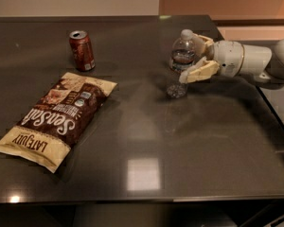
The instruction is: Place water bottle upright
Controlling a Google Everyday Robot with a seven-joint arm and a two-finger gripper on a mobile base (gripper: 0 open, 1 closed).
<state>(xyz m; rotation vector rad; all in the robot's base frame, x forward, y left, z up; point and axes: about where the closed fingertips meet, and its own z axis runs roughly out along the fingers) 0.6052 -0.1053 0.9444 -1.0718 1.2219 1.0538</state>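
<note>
the pincer (193, 58) hangs at the right side of the bench (213, 145), reaching in from the right on a thick white arm (242, 58). its two pale fingers (198, 72) are spread. one crosses in front of the water bottle (180, 63) at mid-height and the other sits behind it, near the bottle's shoulder. from where i stand i cannot tell whether either finger is actually touching the plastic. the water bottle leans to the right on the bench between those fingertips, with its white cap on top, the dark band below the neck and its base on the dark surface. well to the left, near the far edge, a brown-red soda can (82, 50) stands upright. nearer me and below the can, a brown and cream chip bag (57, 119) lies flat at a slant.
</note>
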